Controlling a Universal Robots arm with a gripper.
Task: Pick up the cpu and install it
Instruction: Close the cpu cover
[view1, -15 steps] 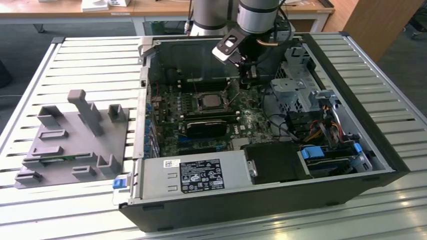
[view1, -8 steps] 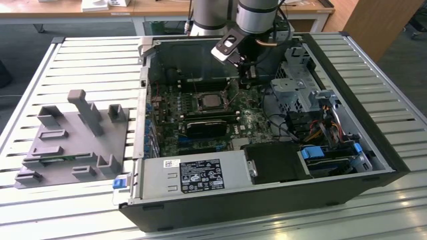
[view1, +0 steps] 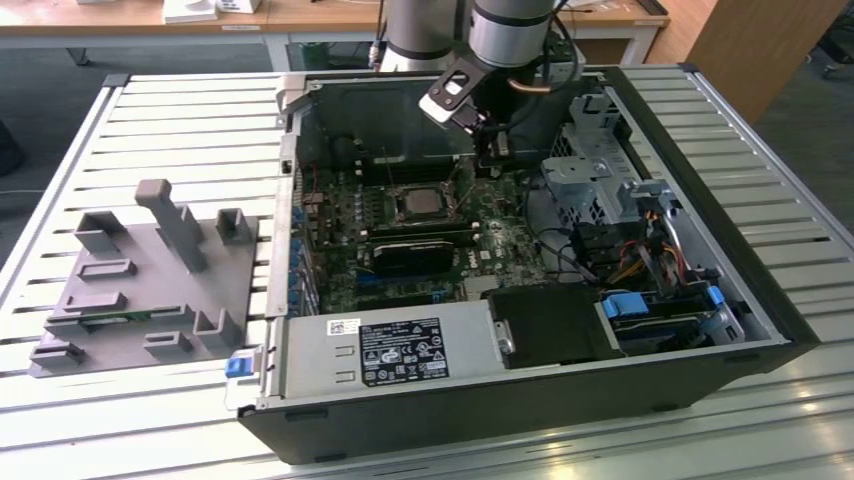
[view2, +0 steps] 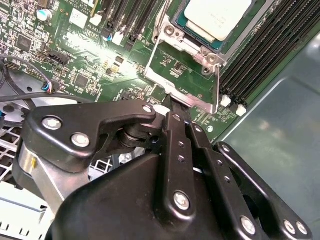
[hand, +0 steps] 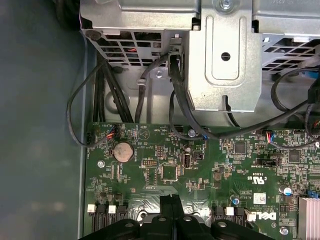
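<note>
CPU (view1: 424, 203) lies in its socket on the motherboard (view1: 523, 225), inside the open computer case (view1: 534, 410) on the slatted table (view1: 174, 110). Its silver top faces up, and the second wrist view shows it ringed by the metal socket frame (view2: 186, 75). The claw (view1: 495, 150) is clenched, with its fingertips (view2: 172, 106) pressed together and nothing visible between them.

The work looks to be at the stage of closing the frame over the seated chip. Doing it well means the chip sits flat and square in the socket, with no corner riding up on the frame. From these views it looks level. The frame is not yet latched over it. Any motion of the claw here should be straight and slow, kept off the memory slots (view2: 272, 47) and the loose black cables (hand: 172, 107) nearby.

In the exterior view the claw hangs over the board, toward that view's right of the CPU and farther back, apart from it. In the second wrist view the fingertips end just short of the frame's near edge, with the chip beyond it and untouched.
</note>
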